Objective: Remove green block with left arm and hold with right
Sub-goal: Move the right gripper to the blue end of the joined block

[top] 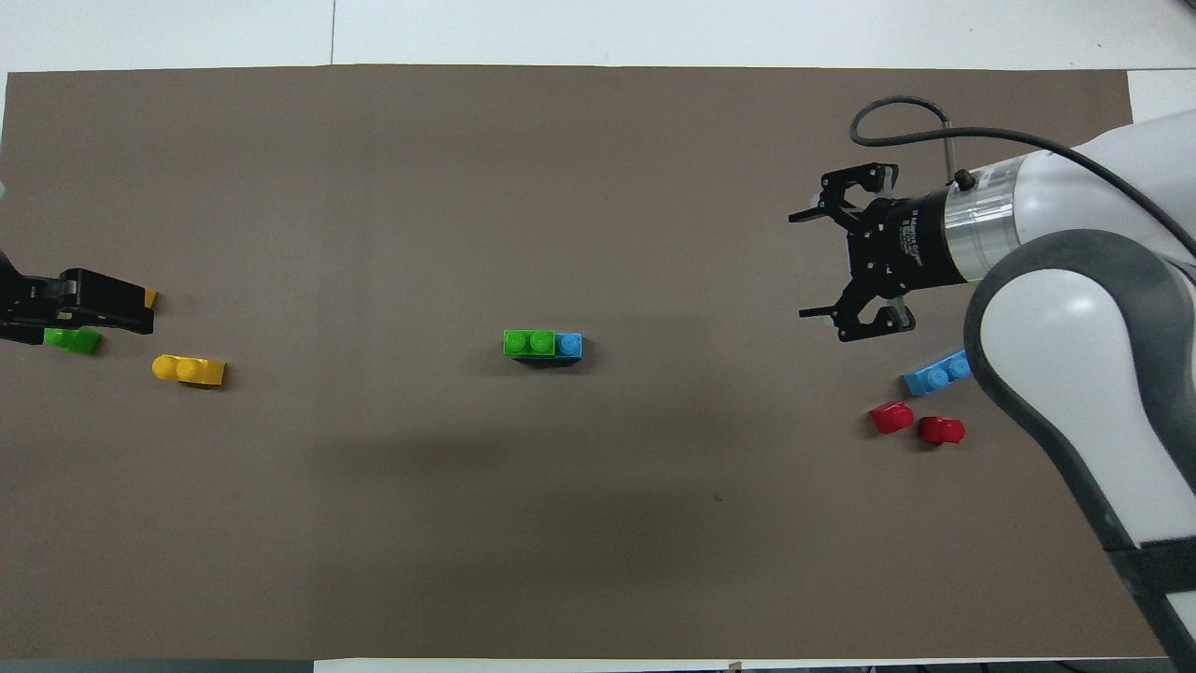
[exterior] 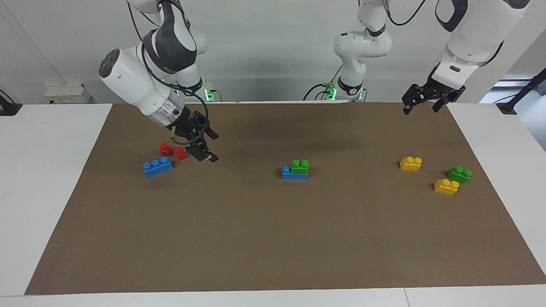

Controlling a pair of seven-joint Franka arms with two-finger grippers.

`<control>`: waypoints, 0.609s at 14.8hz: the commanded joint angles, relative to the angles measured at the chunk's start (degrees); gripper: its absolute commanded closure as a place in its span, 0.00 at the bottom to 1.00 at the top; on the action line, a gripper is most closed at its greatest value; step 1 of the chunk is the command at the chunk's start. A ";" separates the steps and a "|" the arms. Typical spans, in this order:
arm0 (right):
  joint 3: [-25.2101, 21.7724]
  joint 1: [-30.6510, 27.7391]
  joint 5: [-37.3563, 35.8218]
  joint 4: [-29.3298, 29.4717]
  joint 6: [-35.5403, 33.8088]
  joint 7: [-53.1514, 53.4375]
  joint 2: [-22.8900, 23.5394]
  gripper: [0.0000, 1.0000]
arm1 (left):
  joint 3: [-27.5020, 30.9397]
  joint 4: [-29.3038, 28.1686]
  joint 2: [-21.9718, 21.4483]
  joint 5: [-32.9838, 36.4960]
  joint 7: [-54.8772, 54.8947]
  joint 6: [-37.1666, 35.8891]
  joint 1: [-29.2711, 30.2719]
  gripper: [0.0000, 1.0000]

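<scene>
Two claws: both are hanging in the air with nothing in them, so no grasp is under way yet.
Left claw [exterior: 420,106]: it is waiting high over the left arm's end of the brown mat [exterior: 273,238], fingers spread apart and well apart from the stack.
Right claw [exterior: 204,149]: it is moving high over bare mat between the two red blocks [exterior: 165,149] and the stack, fingers spread wide and touching nothing.
Loose blue brick [exterior: 158,166]: it is lying just beside the red blocks, slightly farther from the robots, and is playing no part in the job.
Green block [exterior: 300,166]: it is sitting pressed onto the blue base brick [exterior: 288,173] in the middle of the mat, covering two of its studs and leaving one bare.
Spare pieces: a second green brick [exterior: 459,174] and two yellow bricks [exterior: 410,163] are lying loose at the left arm's end of the counter [exterior: 42,170].
Done so far: nothing is counting as finished, judging by the stack being whole.
Left to do: the right claw is probably needing to reach and clamp the blue base, then the left claw is needing to cross to the stack, grip the green block and pull it off.
</scene>
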 commanded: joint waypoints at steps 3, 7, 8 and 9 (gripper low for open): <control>-0.08 5.71 7.66 -4.03 9.24 1.50 3.65 0.07 | 0.33 -2.59 -1.49 0.61 -7.90 1.93 -2.20 0.00; -0.08 10.63 12.68 -4.66 14.95 1.41 8.57 0.07 | 0.24 -7.69 -3.87 0.43 -20.90 5.53 -4.58 0.00; -0.08 11.78 13.12 -4.48 16.10 1.32 9.97 0.06 | 0.15 -8.22 -4.13 0.08 -24.41 5.62 -4.75 0.00; -0.08 13.35 13.91 -4.48 17.50 1.32 11.03 0.06 | 0.15 -9.09 -4.57 -0.62 -29.67 5.80 -5.97 0.00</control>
